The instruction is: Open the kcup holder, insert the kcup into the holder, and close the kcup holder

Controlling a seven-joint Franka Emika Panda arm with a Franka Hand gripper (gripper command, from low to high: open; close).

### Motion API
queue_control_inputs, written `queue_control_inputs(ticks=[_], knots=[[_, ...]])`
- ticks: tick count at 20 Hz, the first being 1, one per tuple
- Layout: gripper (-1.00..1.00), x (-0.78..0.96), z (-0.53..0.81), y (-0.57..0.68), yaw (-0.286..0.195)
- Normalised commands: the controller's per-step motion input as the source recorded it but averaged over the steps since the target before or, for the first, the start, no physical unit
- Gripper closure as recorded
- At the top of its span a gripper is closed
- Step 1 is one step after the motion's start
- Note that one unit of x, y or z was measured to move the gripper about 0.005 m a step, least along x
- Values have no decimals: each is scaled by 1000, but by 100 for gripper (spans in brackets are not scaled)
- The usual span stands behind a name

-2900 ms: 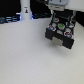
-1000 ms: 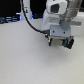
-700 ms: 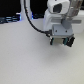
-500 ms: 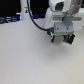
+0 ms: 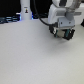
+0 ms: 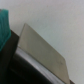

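In the exterior view my gripper point(image 5: 64, 32) hangs at the far right of the white table point(image 5: 30, 55), over a bare stretch of it. A bright green patch point(image 5: 69, 34) shows at the gripper's tip, its own finger pad. I cannot tell whether the jaws are open or shut. The wrist view shows a green-teal shape point(image 6: 4, 25) at one edge beside a flat grey-beige surface point(image 6: 42, 50) with a dark rim point(image 6: 22, 62).
A tall white bottle-like post point(image 5: 25, 9) with a dark mark stands at the back on the exterior view's left. Dark and blue clutter point(image 5: 7, 19) lies along the back edge. A black cable point(image 5: 46, 22) loops from the arm.
The gripper has drifted slightly up and toward the exterior view's right, staying over bare table. The green patch still shows at its tip.
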Motion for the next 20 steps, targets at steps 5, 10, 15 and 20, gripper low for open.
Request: queue_control_inputs(ticks=[5, 10, 15, 20], knots=[[-100, -657, 4, 459, 96], [-100, -738, -13, 382, 92], [-100, -680, 12, 452, 88], [-100, -199, 662, 390, 93]])
